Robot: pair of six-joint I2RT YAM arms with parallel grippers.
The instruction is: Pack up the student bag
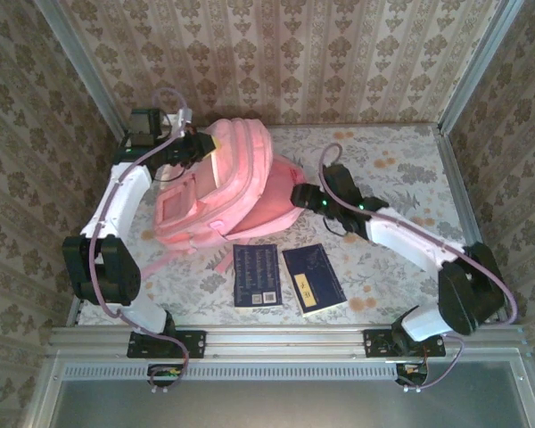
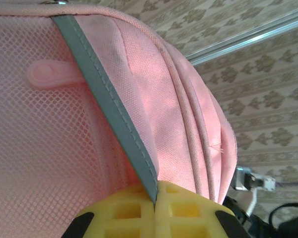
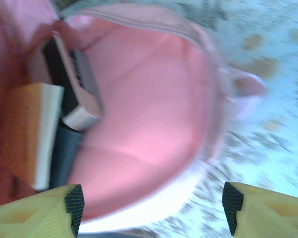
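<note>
The student bag [image 1: 223, 183], a big pink backpack, lies at the table's left centre with its mouth turned to the right. My left gripper [image 1: 194, 144] is at the bag's top left. In the left wrist view its yellow fingers [image 2: 155, 201] are shut on a grey trim strip [image 2: 109, 104] of the bag [image 2: 188, 99], beside pink mesh. My right gripper [image 1: 299, 194] sits at the bag's open mouth, open, with nothing between its fingers [image 3: 154, 210]. Inside the pink lining [image 3: 149, 99] stand an orange-covered book [image 3: 35, 134] and dark flat items [image 3: 64, 148].
Two dark blue books [image 1: 256, 275] [image 1: 313, 278] lie flat on the floral tablecloth in front of the bag, near the front edge. A pink strap [image 1: 160, 263] trails at the bag's lower left. Patterned walls close in the table on three sides.
</note>
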